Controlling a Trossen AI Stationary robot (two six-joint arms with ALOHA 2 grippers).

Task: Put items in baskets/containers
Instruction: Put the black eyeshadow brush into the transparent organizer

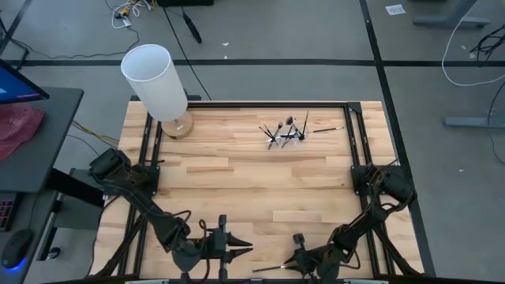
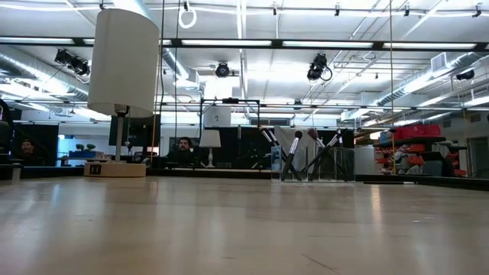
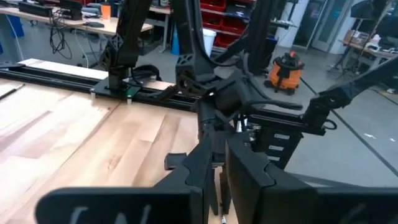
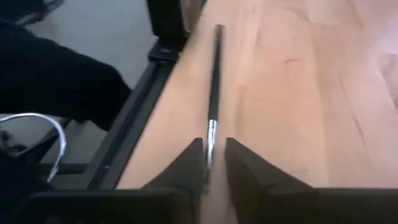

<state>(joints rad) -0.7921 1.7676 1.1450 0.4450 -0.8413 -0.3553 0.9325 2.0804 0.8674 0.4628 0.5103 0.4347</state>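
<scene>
At the desk's (image 1: pixel 237 177) near edge | right claw (image 4: pixel 213 163) narrowed around a makeup brush (image 4: pixel 214 87) lying along that edge | clear holder (image 1: pixel 286 136) with other brushes near the middle of the far side | advice: grip firmly, lift level | left claw (image 1: pixel 237 248) beside, fingers near-closed, empty.

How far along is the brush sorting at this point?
Mostly done: a cluster of brushes already stands in the clear holder at the table's far side. In hand: the right gripper has one brush between its fingers at the near edge. Left: carrying that brush to the holder. The left gripper waits nearby, shut.
</scene>
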